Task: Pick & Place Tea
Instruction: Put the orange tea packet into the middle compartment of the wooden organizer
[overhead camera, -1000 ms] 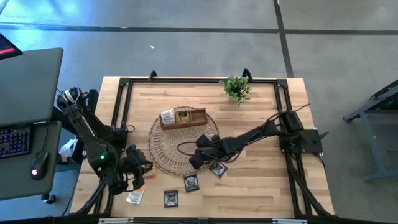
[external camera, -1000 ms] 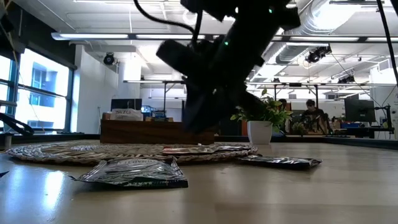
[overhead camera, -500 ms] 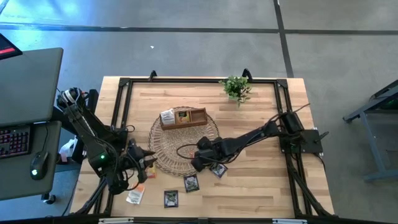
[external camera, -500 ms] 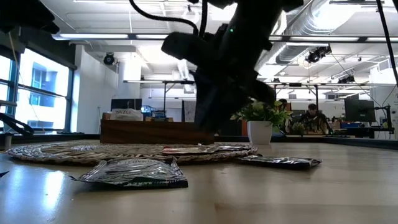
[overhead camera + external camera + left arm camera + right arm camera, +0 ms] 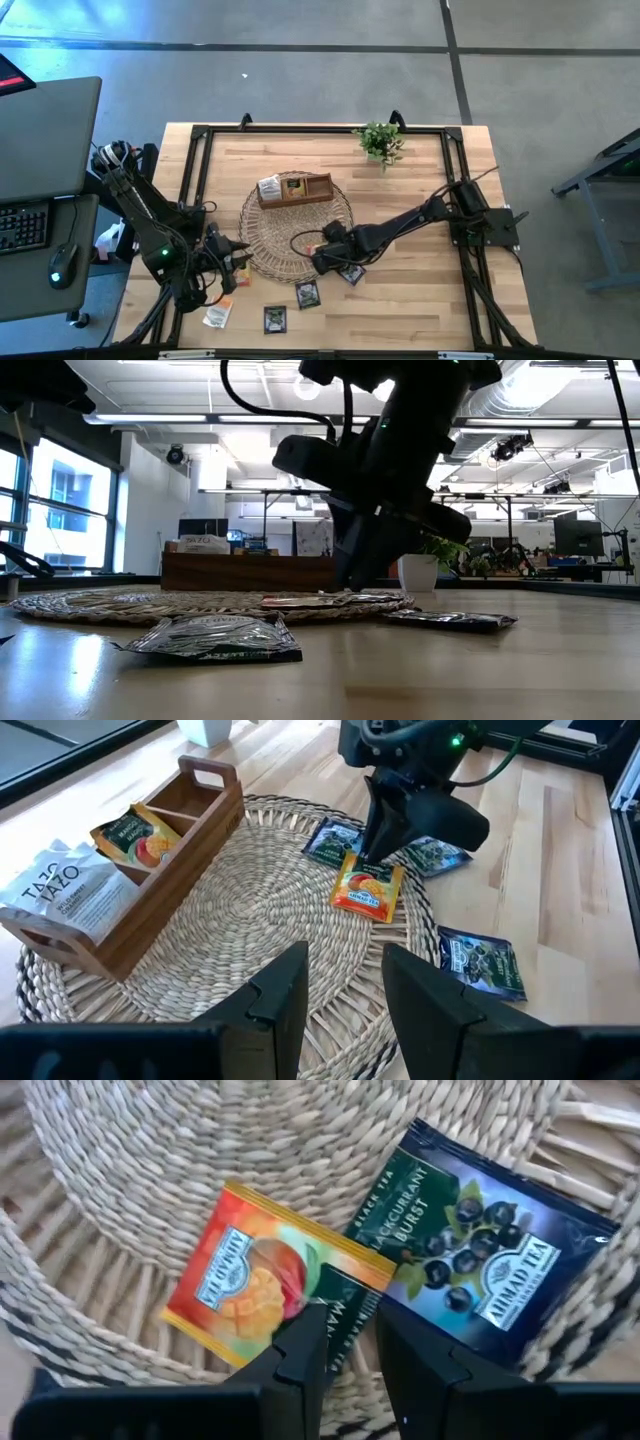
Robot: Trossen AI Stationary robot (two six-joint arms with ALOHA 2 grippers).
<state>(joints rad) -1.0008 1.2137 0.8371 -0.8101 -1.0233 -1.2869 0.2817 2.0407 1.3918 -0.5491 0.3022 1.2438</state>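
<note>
From above, the right gripper (image 5: 322,262) hangs over the mat's (image 5: 275,255) near edge; the left gripper (image 5: 232,268) waits beside the mat. Level view: it stands on the mat rim. Left wrist: its tips meet the orange packet (image 5: 367,888). Right wrist: narrowly parted fingers (image 5: 300,1352) straddle that packet's edge, blue packet (image 5: 470,1270) beside.

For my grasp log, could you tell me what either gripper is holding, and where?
Nothing: the right gripper stands open over one edge of the orange packet; the left gripper is open, empty.
</note>
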